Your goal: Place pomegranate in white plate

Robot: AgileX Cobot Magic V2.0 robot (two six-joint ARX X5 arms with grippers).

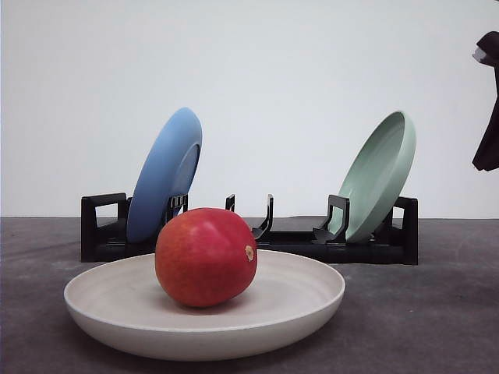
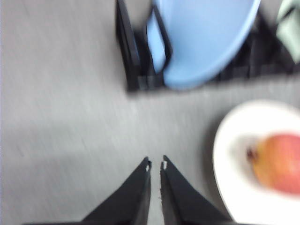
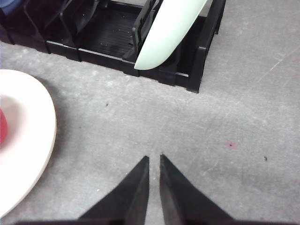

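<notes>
Pomegranate (image 1: 206, 256) found resting inside the white plate (image 1: 312, 300), at about the plate's middle as seen from the front, its tan stem nub turned toward the right side; it sits on the plate floor, clear of the rim and of both arms. The plate stands on the grey table (image 1: 421, 327), in front of a black dish rack (image 1: 374, 248) that carries a blue plate (image 1: 165, 175) leaning at its left end and a pale green plate (image 1: 380, 175) leaning at its right end. Left pincer (image 2: 156, 165) noted over bare table beside the plate's left edge, its tips drawn almost together with only a thin slit between them, holding nothing; that wrist picture is smeared, so fine detail is not to be relied on. Right pincer (image 3: 153, 160) likewise nearly together and empty, over the table between the plate's right edge and the green-plate end of the rack. Assessment: the placing itself appears complete, the fruit being seated and released with no tool in contact. What remains, by my judgement, is only for the arms to stand off and rest; nothing in the plate looks in need of correction.
</notes>
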